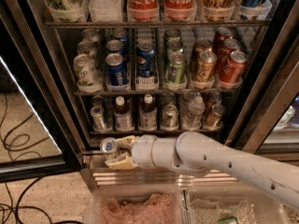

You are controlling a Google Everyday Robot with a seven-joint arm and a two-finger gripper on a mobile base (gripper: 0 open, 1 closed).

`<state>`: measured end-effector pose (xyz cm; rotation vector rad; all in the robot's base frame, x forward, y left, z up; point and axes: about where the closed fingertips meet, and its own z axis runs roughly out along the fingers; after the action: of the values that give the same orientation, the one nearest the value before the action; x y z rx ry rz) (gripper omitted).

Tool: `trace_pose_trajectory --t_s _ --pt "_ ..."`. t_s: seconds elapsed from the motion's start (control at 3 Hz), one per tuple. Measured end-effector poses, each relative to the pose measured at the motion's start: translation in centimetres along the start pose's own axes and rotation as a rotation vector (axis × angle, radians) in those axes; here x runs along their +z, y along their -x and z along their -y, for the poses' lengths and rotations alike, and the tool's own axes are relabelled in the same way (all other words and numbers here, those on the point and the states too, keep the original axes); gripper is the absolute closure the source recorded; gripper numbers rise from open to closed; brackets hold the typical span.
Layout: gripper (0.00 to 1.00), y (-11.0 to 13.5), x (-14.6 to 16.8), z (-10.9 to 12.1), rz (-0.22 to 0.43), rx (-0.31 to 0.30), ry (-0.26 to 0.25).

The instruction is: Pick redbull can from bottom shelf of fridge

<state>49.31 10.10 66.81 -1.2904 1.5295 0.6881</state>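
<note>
My gripper (115, 152) hangs just in front of the fridge (259, 101), below the front edge of the bottom shelf (154, 130). It is shut on the redbull can (109, 146), a slim silver can that lies tilted with its shiny top towards the camera. One cream finger (125, 140) sits above the can and the other below it. The white arm reaches in from the lower right. On the bottom shelf's left lane stands another slim silver can (98, 117), beside white-capped brown bottles (123, 115).
Pepsi cans (115, 68) and orange cans (204, 65) fill the rack above, with Coca-Cola cans (142, 1) higher up. The open glass door (28, 125) stands at the left. The ribbed steel base (154, 176), two clear bins (140, 206) and floor cables (18, 204) lie below.
</note>
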Motion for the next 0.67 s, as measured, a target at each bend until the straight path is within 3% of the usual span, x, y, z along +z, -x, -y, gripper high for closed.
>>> trace_pose_trajectory --t_s 0.33,0.67 --pt "1.0 0.9 0.2 -0.2 0.004 -0.021 0.07" --pt "1.0 2.7 -1.1 -2.6 0.002 -0.016 0.12"
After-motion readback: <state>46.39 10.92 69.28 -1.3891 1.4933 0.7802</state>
